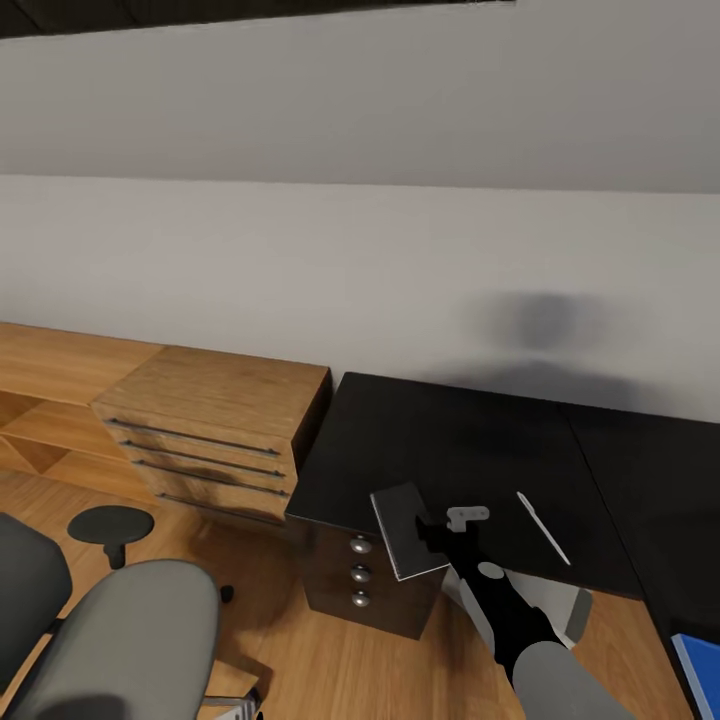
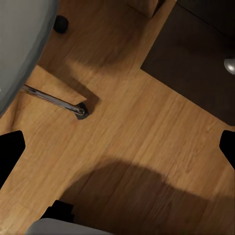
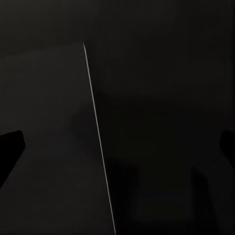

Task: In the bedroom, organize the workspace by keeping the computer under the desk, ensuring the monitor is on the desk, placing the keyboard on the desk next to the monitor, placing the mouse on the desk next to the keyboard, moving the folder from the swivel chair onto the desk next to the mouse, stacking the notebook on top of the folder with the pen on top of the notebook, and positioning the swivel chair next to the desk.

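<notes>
Pale grey wall [image 1: 360, 240] runs behind a black desk [image 1: 480, 450] and a light wooden drawer unit [image 1: 215, 430] that stands just beside the desk's left end; wooden floor [image 1: 340, 660] spreads below; the tabletop is dark and matte, and three round silver knobs [image 1: 359, 572] sit one above another on the desk's front drawers; the notebook [image 1: 408, 530], thin and dark grey with a pale edge, lies at the tabletop's front left corner, its near end overhanging the edge above the knobs; the right end effector [image 1: 440, 528] reaches from the black forearm onto the notebook's right side, and whether it pinches the book or merely rests against it I cannot tell; in the right wrist view the notebook [image 3: 49, 147] is a dark slab with a thin bright edge against the black tabletop [image 3: 166, 98], and the dark fingertips [image 3: 10, 149] sit wide at either side of the picture; the pen [image 1: 543, 527], thin and white, lies on the tabletop to the right of the end effector, apart from the notebook; a corner of the blue folder [image 1: 700, 668] shows at the lower right edge of the head view; the grey chair [image 1: 110, 640] stands on the floor at lower left, well apart from the desk; in the left wrist view the left end effector [image 2: 117, 147] hangs spread over the floor [image 2: 137, 132], near the chair's chrome leg [image 2: 54, 100] and caster
</notes>
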You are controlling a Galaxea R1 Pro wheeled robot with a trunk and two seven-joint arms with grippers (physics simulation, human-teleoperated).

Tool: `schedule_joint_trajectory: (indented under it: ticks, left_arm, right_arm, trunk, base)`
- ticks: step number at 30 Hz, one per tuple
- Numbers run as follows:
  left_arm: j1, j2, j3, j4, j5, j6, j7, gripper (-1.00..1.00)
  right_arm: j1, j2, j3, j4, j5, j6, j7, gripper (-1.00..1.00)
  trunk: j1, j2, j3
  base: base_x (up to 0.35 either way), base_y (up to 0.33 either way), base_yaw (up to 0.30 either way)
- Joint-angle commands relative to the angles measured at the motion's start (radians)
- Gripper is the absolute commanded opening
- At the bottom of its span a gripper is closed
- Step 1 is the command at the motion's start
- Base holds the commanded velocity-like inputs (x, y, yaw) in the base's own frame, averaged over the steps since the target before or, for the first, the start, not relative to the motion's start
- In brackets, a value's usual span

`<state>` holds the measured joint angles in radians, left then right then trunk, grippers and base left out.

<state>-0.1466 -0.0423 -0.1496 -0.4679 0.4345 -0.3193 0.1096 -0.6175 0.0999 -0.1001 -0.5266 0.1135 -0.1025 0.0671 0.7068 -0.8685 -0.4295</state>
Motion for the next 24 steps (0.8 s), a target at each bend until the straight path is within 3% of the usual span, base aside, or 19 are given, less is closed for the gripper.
schedule_joint_trajectory:
  ticks: [1,18,24]
  left_arm:
    - [-0.001,0.001,-0.008,0.0,0.006,-0.004,0.008,1.0]
    - [0.0,0.002,-0.007,0.001,0.008,-0.004,0.008,1.0]
    - [-0.001,0.002,-0.008,0.002,0.009,-0.004,0.007,1.0]
  right_arm:
    - [-0.001,0.001,-0.009,0.0,0.01,-0.003,0.007,1.0]
    - [-0.001,0.0,-0.009,-0.002,0.009,-0.005,0.01,1.0]
    - [-0.001,0.0,-0.008,-0.002,0.009,-0.005,0.01,1.0]
  trunk:
    - [-0.004,0.007,0.002]
    - [-0.008,0.014,0.005]
    - [-0.008,0.014,0.005]
  base:
    - [0.0,0.0,0.0]
    - [-0.002,0.0,0.0]
    - [-0.173,0.0,0.0]
